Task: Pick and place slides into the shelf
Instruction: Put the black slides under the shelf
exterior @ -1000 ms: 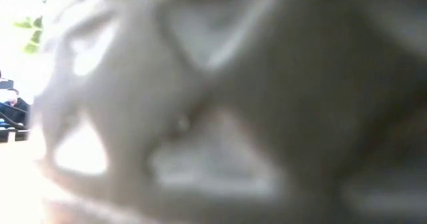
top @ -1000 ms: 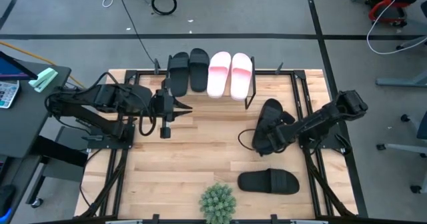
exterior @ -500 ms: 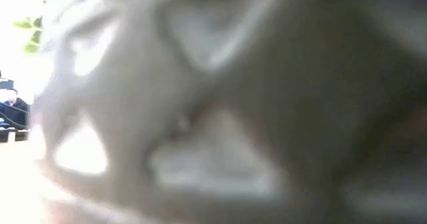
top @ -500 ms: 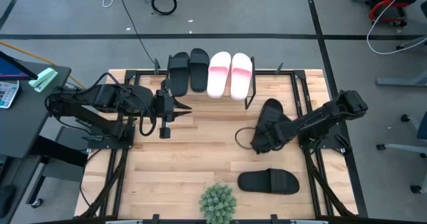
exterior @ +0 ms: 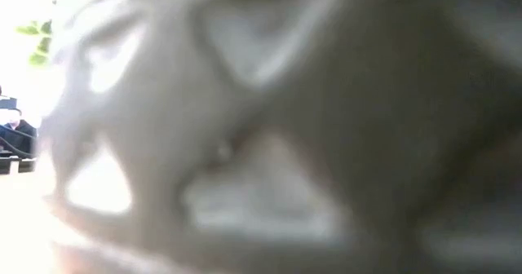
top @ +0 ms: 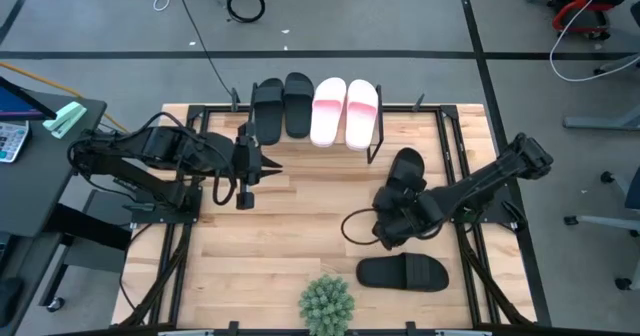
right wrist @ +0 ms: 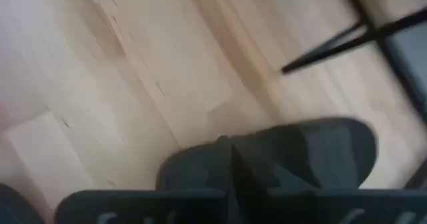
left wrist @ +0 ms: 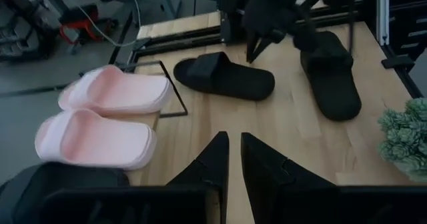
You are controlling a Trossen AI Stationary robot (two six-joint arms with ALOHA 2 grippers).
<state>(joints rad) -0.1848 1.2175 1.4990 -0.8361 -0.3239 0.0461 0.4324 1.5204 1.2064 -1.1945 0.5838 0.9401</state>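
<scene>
High view shows the right tool [top: 392, 226] directly over a black slide [top: 404, 172] lying lengthwise toward the shelf [top: 372, 144]; whether it grips, I cannot tell. Left tool [left wrist: 233, 159], almost closed and empty, waits farther off.

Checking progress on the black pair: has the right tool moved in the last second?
Yes. In the high view the right tool has moved away from the shelf, toward the black slide lying near the plant.
</scene>
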